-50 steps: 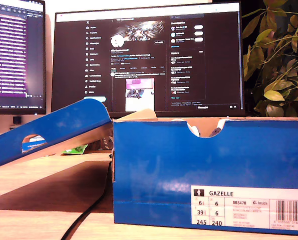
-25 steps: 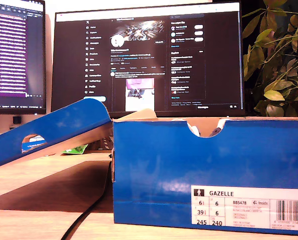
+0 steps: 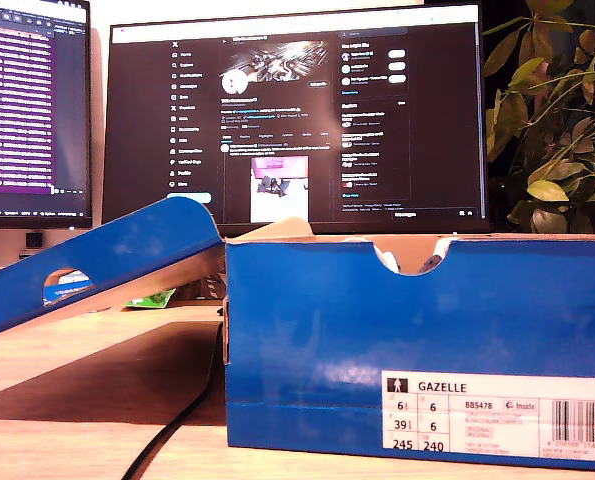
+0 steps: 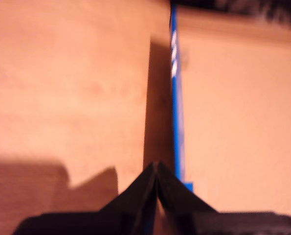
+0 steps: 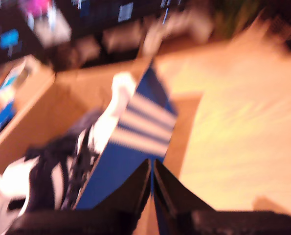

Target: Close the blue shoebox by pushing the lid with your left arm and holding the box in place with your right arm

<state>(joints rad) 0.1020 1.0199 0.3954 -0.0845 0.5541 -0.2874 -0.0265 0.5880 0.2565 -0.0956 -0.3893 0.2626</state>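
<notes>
Wood table [image 3: 37, 360] w/ shoebox [image 3: 417, 340], cable [image 3: 177, 430]

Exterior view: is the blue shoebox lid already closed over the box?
No. The lid slopes open beside the box, whose top edge is uncovered.

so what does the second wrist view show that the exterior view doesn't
Only the second wrist view shows the shoes, dark and white, lying inside the box, the white stripes on a blue box wall, and my second hand, its tips together above that wall's edge. Only the exterior view shows the lid tilted open at its left, the GAZELLE label, the plant and a black cable. Both show the blue shoebox on the wooden table.
</notes>
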